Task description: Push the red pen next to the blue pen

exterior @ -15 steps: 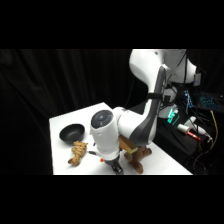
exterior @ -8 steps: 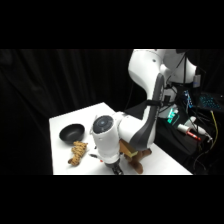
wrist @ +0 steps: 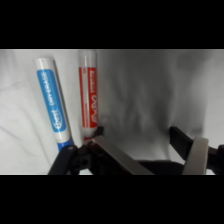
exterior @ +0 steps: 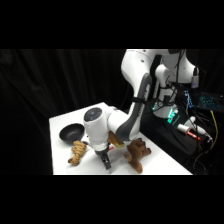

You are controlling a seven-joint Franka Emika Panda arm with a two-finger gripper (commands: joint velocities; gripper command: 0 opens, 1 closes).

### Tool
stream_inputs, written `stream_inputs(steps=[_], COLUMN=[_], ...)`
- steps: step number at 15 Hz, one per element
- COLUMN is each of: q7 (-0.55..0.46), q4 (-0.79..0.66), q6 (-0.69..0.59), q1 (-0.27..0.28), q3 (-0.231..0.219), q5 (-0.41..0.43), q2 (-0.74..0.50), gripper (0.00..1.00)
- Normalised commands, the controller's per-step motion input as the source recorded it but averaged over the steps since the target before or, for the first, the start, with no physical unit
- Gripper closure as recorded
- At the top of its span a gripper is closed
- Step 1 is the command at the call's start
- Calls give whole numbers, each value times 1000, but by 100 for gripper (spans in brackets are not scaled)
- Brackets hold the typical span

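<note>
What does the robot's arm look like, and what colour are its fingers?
The arm is white, with fat rounded segments, a grey cap on one joint and a dark stripe along the upper part. The gripper is black, and its fingers look like flat grey metal.

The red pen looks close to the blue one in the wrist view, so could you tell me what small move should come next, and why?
Probably a small lift straight up. The red pen already lies parallel beside the blue pen with only a narrow gap, and the end effector sits low by the red pen's near end, so pushing further looks unneeded.
</note>
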Motion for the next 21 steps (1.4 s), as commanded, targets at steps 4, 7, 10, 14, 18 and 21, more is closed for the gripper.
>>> stream_inputs(steps=[4,7,10,14,18,21], q7=[-66,-137,-290,-220,-135,-131], q4=[-162,-191,-253,-266,-143,-66], q6=[113,-34,-445,-580,-469,-316], q1=[-59,-43,-97,-45,-37,-71], q3=[-65,-40,75,85,86,81], q5=[19,-19,1,-69,-98,-85], q2=[-94,-211,-459,-613,-495,-338], gripper=[0,0,0,0,0,0])
